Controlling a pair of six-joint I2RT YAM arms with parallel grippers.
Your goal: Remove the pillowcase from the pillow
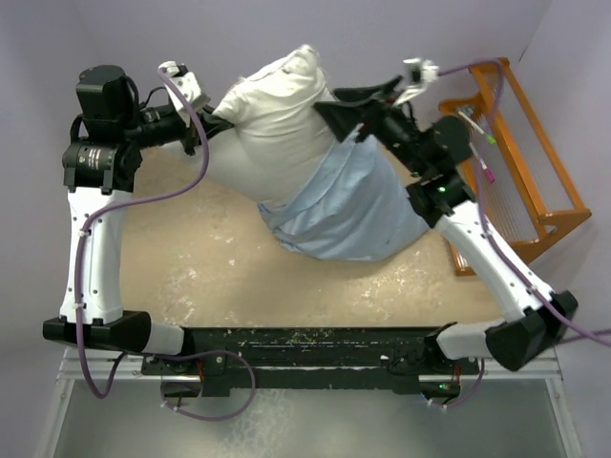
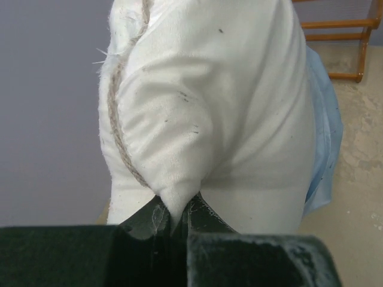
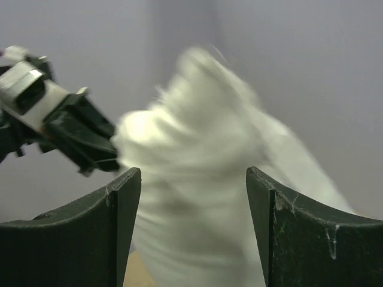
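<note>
The off-white pillow [image 1: 272,114] is held up above the table, its upper half bare. The light-blue pillowcase [image 1: 348,205] still wraps its lower half and sags onto the table. My left gripper [image 1: 215,122] is shut on a bare corner of the pillow [image 2: 209,101], pinched between the fingertips [image 2: 176,218]. A strip of the pillowcase [image 2: 323,137] shows behind the pillow there. My right gripper [image 1: 329,103] is open at the pillow's right side, just above the pillowcase's edge. In the right wrist view its gripper [image 3: 193,185] frames the blurred pillow [image 3: 197,209] without touching it.
An orange wooden rack [image 1: 525,143] stands at the table's right edge and also shows in the left wrist view [image 2: 353,36]. The tan tabletop [image 1: 239,277] lies below. The left gripper [image 3: 72,131] appears in the right wrist view at left.
</note>
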